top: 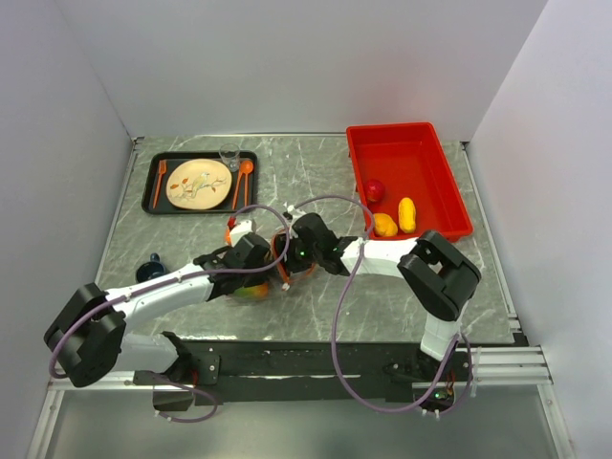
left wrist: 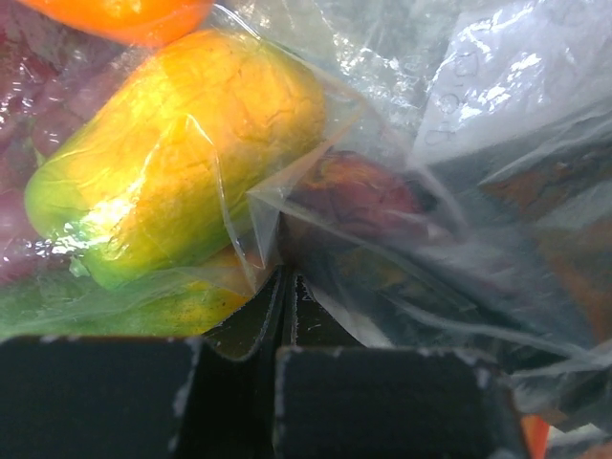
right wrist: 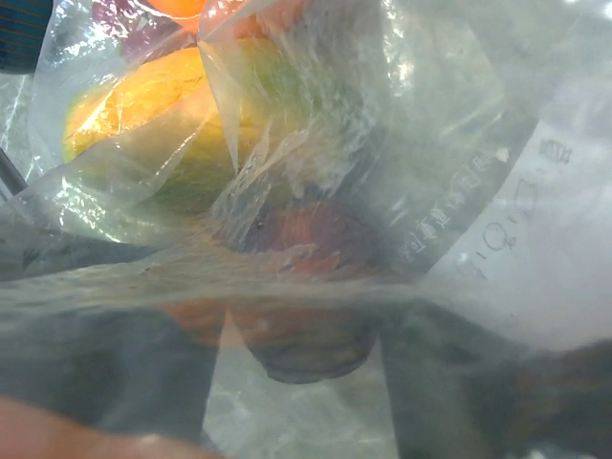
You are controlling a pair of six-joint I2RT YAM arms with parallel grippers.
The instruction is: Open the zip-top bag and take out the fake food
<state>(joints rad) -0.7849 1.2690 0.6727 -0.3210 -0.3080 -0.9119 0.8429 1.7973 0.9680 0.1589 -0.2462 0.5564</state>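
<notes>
The clear zip-top bag [top: 271, 271] lies mid-table between my two grippers, with fake food inside. In the left wrist view a green-yellow mango [left wrist: 172, 163], an orange fruit [left wrist: 124, 14] and a dark purple-red fruit [left wrist: 359, 186] show through the film. My left gripper [top: 258, 266] is shut, pinching a fold of the bag's plastic [left wrist: 268, 229]. My right gripper [top: 292, 258] is at the bag from the right. Seen through blurred film, its fingers [right wrist: 105, 382] sit close on either side of a dark red fruit [right wrist: 306, 287]. The zipper strip is not clearly visible.
A red bin [top: 406, 158] at the back right holds a red fruit [top: 375, 189] and two yellow ones [top: 407, 213]. A black tray [top: 153, 182] with a beige plate [top: 199, 184], orange cutlery and a glass is at the back left. A dark blue object [top: 150, 271] lies near the left arm.
</notes>
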